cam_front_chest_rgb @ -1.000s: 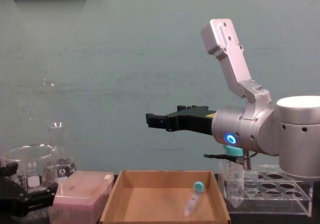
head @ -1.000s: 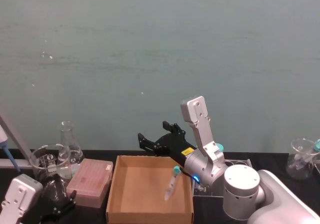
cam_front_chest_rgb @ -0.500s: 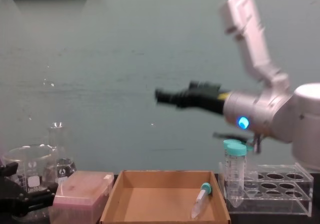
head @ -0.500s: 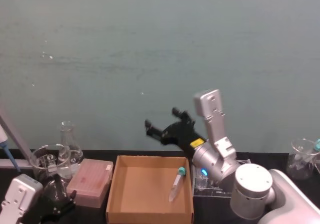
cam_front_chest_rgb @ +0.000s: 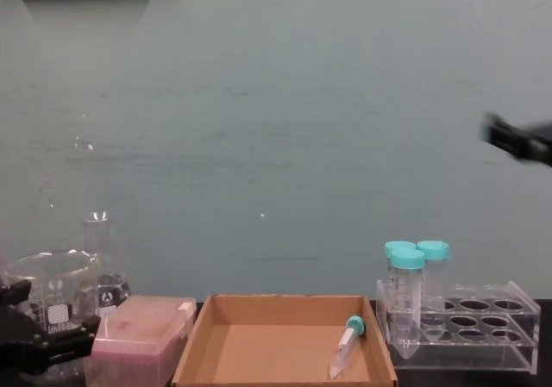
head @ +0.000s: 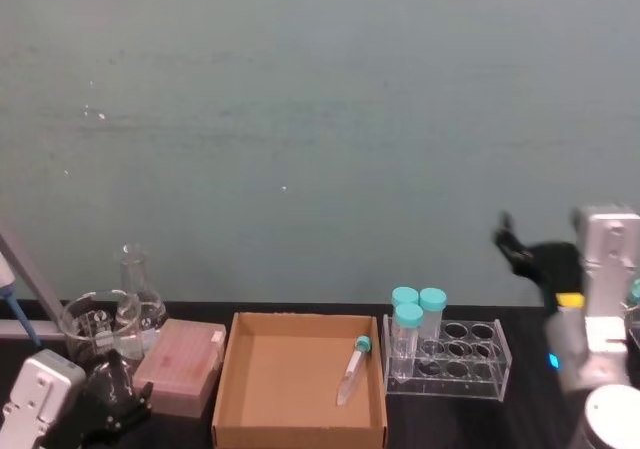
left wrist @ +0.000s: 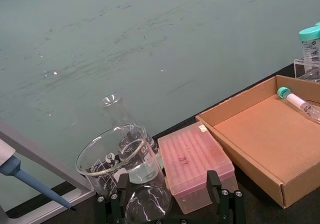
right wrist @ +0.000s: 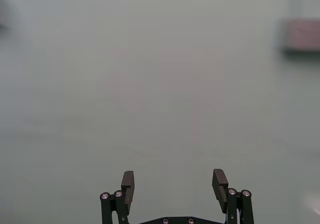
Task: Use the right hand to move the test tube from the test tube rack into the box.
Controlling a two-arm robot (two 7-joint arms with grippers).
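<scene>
The test tube (head: 351, 369), slim with a small teal cap, lies slanted inside the brown box (head: 290, 369) near its right wall. It also shows in the chest view as the test tube (cam_front_chest_rgb: 345, 349) on the box floor (cam_front_chest_rgb: 267, 352), and from the left wrist as the test tube (left wrist: 300, 101) in the box (left wrist: 270, 134). The clear test tube rack (head: 470, 354) stands right of the box. My right gripper (head: 508, 237) is raised at the far right, beyond the rack, blurred; the right gripper (right wrist: 173, 183) faces the wall, open and holding nothing. The left gripper (head: 105, 409) rests at the lower left, open.
Three wide teal-capped tubes (head: 407, 319) stand in the rack's left end (cam_front_chest_rgb: 483, 318). A pink box (head: 180, 364), a beaker (head: 95, 324) and a flask (head: 135, 279) crowd the left side. Another beaker (head: 605, 319) stands at the far right. A pipette (left wrist: 25, 179) leans at the left.
The right arm has swung away from above the box to the far right and higher, gripper open. The test tube stays lying in the box. The left arm has not moved.
</scene>
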